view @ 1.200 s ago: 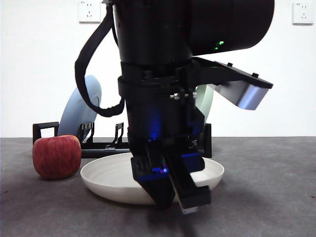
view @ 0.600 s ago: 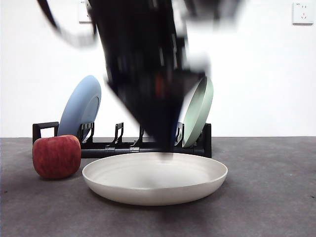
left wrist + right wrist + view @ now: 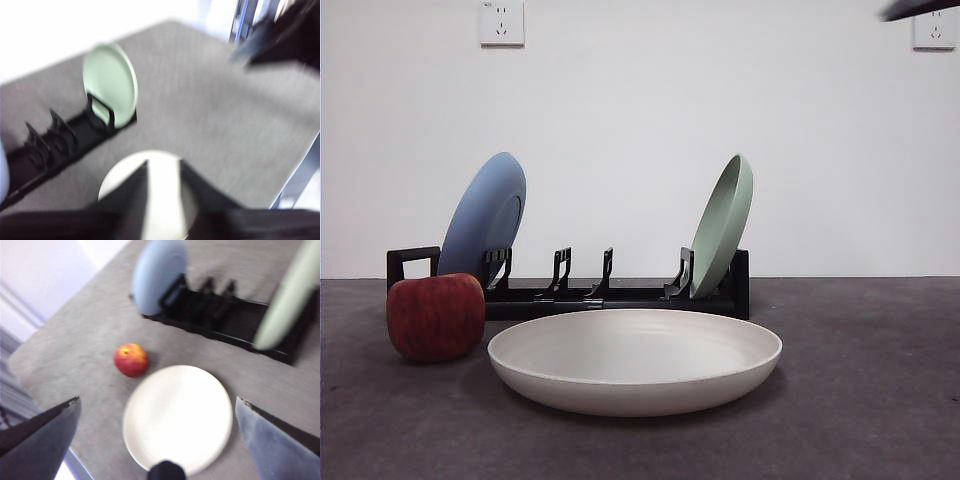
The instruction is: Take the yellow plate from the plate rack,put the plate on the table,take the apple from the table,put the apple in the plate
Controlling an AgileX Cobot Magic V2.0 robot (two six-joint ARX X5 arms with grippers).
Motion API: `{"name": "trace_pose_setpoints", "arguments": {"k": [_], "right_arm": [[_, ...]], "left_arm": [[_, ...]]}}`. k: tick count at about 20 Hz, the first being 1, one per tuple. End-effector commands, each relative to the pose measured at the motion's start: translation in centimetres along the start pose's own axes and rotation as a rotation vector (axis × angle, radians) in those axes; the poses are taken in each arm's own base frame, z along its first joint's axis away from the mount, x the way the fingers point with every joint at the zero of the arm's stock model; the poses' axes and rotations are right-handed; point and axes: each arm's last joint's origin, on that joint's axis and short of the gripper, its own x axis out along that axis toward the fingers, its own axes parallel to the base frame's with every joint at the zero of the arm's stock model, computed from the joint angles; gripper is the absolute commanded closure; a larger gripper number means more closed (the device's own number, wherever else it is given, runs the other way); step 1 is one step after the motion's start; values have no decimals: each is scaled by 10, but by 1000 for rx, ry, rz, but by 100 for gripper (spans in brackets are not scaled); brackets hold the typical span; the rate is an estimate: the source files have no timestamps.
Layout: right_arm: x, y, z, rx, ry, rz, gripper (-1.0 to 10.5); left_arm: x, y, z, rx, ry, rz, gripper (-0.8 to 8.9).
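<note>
Presently the yellow plate is lying flat on the worktop, just in front of the plate rack. Beside its rim, the apple is sitting on the worktop. Up in the rack, a blue plate and a green plate are standing. Above the scene, the left pincer is hanging narrowly parted and empty, while the right pincer is spreading wide, holding nothing.

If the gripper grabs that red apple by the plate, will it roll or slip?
The apple looks blocky and sits flat on the table, so it probably won't roll much. Its skin looks smooth, so it may slip. It seems rigid.
</note>
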Motion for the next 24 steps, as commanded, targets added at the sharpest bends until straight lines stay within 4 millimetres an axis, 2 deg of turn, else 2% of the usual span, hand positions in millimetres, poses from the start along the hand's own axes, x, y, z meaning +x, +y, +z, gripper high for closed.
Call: {"name": "trace_pose_setpoints", "arguments": {"k": [1, 8, 17, 22, 24], "right_arm": [[25, 6, 9, 1, -1, 48, 383], [104, 30, 26, -90, 64, 92, 379], [211, 61, 60, -190, 207, 112, 376], [264, 68, 59, -233, 321, 96, 366], [292, 72, 53, -259, 373, 76, 307]], "left_arm": [[-15, 6, -1, -56, -39, -1, 821], [-36, 17, -11, -138, -43, 89, 821], [-38, 19, -17, -151, 6, 112, 820], [-43, 21, -21, -144, 25, 116, 820], [-49, 23, -24, -137, 41, 120, 821]]}}
